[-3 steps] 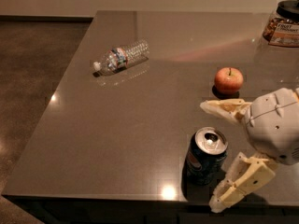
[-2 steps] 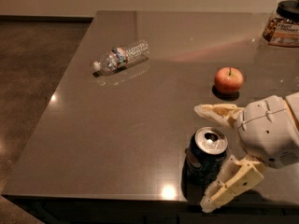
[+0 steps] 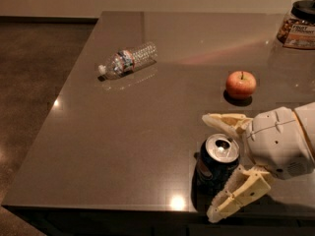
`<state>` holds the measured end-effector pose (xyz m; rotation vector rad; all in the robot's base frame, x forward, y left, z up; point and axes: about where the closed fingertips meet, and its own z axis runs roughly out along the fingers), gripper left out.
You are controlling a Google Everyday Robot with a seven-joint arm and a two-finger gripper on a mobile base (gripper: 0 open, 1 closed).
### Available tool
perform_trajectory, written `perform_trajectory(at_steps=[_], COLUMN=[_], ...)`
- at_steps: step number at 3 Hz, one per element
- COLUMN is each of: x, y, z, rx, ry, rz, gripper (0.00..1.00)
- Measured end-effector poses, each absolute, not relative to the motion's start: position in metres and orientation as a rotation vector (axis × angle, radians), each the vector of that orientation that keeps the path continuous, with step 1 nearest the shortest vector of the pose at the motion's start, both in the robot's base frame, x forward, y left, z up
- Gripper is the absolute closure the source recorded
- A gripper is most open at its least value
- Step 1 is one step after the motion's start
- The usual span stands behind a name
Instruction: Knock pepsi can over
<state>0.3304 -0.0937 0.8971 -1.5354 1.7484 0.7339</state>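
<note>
Gripper [image 3: 209, 167] is spread wide at the front right of the table [image 3: 123, 146], one finger on either side of the upright pepsi can [image 3: 217, 162], not pinching it. Danger: the can stands close to the front edge. Tipped that way, it may roll off. Pushed low, it may only slide.

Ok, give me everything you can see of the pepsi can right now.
The pepsi can is a small dark-blue aluminium can with a silver top and a dark opening by the tab. It stands upright near the front edge of the grey table, towards the right. The gripper is open around it, one finger behind and one in front. The front finger overlaps the can's lower right side, but I cannot tell if they touch.
</note>
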Motion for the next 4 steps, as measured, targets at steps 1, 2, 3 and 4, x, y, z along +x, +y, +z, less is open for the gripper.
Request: perform_trajectory(at_steps=[1,2,3,4], x=[0.329,0.329,0.337,0.353], y=[-0.093,-0.093,-0.089,-0.079], z=[0.896,0.897,0.908,0.928], rx=[-1.519,-1.512,-1.547,-1.617], ry=[1.735,1.723,1.748,1.805], rz=[0.76,0.778,0.774,0.718], gripper=[0.24,0.46,0.7,0.94])
